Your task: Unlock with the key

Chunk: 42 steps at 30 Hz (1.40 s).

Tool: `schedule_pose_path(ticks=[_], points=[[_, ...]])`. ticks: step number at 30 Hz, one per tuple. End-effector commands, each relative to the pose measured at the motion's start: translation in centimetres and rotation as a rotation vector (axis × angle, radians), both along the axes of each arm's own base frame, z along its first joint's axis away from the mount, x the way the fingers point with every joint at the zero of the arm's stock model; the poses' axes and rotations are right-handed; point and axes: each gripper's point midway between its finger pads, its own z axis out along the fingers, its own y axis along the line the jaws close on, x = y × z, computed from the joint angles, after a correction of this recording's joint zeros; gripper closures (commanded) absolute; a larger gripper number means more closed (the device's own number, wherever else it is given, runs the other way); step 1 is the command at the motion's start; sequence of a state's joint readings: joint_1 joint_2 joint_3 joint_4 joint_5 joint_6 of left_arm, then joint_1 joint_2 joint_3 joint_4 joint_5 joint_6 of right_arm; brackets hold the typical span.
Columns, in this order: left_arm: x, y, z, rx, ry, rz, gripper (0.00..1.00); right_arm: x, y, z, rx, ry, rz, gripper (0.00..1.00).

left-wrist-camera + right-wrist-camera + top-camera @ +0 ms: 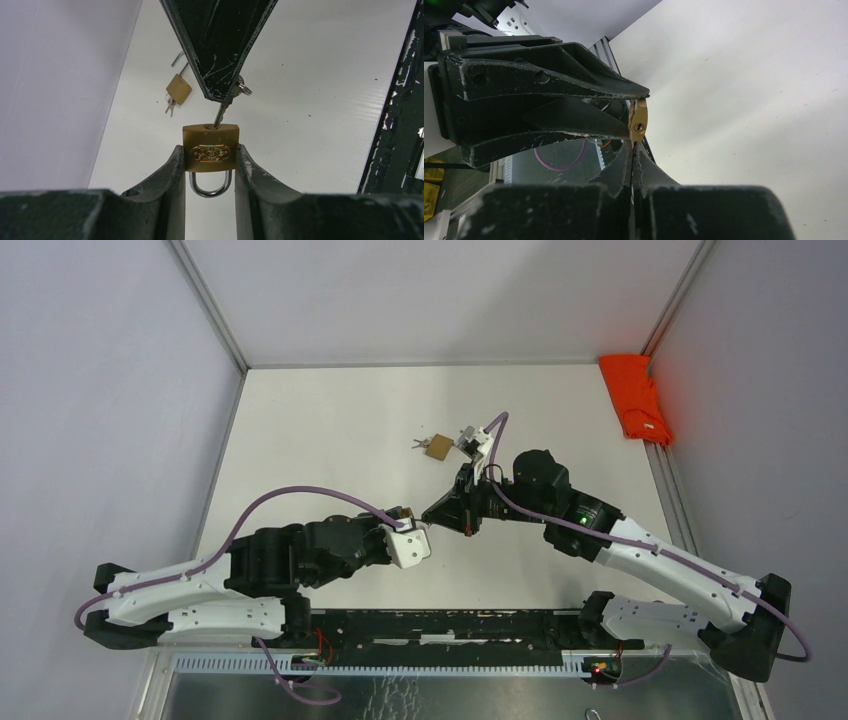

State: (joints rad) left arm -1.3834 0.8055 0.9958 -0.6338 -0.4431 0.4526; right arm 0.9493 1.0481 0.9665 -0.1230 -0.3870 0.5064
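A brass padlock is clamped by its sides in my left gripper, its steel shackle pointing back at the wrist camera. My right gripper comes in nearly level from the right, shut on the key. The key's blade tip meets the keyhole in the padlock's far face, and its ring sticks out beside the fingers. In the right wrist view the padlock sits just beyond my shut right gripper. Seen from the top, the left gripper and right gripper meet above the table's middle.
A second brass padlock with its own small keys lies on the white table behind the grippers. An orange object rests against the right wall. Grey walls close the table on the left, back and right.
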Motion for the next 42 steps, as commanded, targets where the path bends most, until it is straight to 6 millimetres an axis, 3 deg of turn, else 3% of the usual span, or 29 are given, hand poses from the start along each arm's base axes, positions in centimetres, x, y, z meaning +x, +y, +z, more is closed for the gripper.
schedule_pose_path(ticks=[1, 24, 42], points=[[-0.04, -0.58, 2.90, -0.099, -0.014, -0.002, 0.98, 0.34, 0.33, 2.57, 0.048, -0.056, -0.008, 1.00], [-0.10, -0.45, 3.04, -0.107, -0.011, -0.002, 0.98, 0.60, 0.71, 2.21, 0.038, -0.056, -0.004, 1.00], [-0.13, -0.81, 2.88, -0.100, -0.008, -0.008, 0.98, 0.70, -0.11, 2.79, 0.044, -0.074, -0.036, 1.00]])
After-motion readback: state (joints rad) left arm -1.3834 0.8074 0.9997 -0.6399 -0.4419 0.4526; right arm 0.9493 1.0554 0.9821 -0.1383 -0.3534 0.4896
